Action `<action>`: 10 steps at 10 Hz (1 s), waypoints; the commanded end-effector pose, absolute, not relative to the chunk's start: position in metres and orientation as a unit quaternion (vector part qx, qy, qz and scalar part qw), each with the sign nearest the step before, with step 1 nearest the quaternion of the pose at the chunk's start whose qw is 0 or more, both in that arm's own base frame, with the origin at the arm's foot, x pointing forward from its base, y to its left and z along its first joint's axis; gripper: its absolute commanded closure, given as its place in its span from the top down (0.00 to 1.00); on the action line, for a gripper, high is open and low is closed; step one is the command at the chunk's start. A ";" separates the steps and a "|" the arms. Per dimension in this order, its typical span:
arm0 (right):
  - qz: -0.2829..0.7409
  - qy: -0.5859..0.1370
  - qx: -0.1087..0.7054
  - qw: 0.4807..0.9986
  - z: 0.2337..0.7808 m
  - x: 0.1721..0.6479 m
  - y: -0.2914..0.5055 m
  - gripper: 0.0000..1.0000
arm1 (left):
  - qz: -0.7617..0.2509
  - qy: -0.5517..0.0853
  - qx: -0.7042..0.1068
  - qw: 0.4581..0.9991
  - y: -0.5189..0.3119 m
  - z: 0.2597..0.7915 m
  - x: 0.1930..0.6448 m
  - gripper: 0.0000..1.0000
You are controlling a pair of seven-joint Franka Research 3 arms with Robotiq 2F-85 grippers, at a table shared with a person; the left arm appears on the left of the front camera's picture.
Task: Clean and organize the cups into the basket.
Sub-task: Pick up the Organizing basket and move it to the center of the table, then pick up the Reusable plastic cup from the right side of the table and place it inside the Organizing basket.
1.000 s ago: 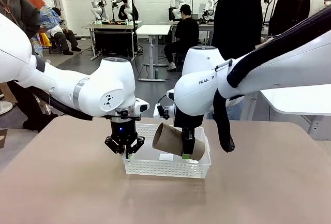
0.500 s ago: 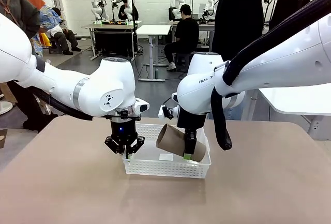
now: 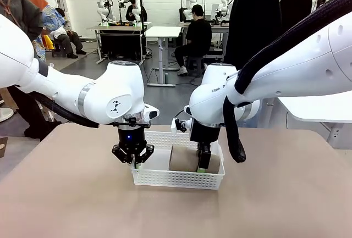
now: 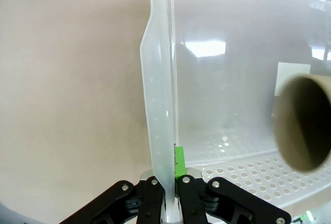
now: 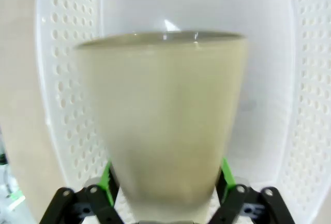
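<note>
One tan cup [image 3: 184, 159] lengthwise in basket [image 3: 176, 178] (mouth leftward)

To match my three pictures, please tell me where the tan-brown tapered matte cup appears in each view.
Front view: the tan-brown tapered matte cup lies sideways in the white perforated plastic basket, just right of centre.
Left wrist view: its open mouth, at the right edge.
Right wrist view: centre, between the green pads of the right hand.
Shared landmark: the basket's perforated wall.
</note>
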State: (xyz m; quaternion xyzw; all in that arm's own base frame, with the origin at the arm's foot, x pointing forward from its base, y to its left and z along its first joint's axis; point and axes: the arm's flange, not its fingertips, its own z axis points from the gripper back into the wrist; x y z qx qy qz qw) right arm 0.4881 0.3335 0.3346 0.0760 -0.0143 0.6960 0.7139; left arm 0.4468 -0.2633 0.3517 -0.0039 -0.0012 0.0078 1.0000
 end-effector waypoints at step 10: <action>0.618 -0.316 0.112 0.711 0.447 0.397 0.155 1.00 | 0.010 0.000 -0.004 1.000 -0.262 0.351 0.446 0.00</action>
